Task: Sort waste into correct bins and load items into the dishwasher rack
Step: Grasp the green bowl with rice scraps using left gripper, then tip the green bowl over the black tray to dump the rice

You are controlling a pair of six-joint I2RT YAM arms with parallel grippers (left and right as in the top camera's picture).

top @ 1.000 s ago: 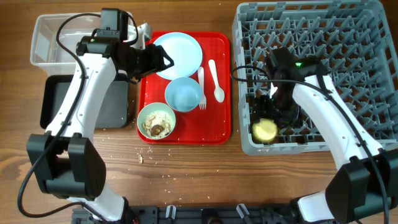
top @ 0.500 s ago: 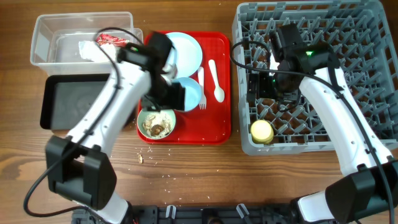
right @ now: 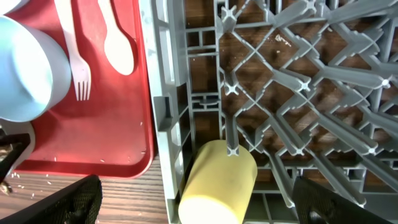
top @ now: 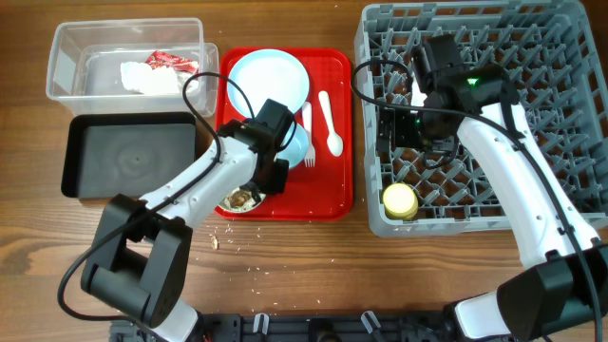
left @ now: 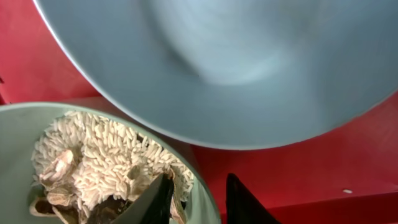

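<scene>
Pale green round bowl (left: 17,155) of beige-brown food scraps (left: 106,162) sits at the near-left corner of the flat red plastic tray (top: 332,195), just beside the small pale blue bowl (left: 236,62). Left fingers (left: 155,200) are spread and straddle its rim, one inside, one outside, not pinching. Best bet: clamp the rim firmly, lift level, don't nudge the blue bowl. Left arm bends over the tray, wrist pointing down. Right fingers (right: 74,199) are wide apart, right of the tray.
</scene>
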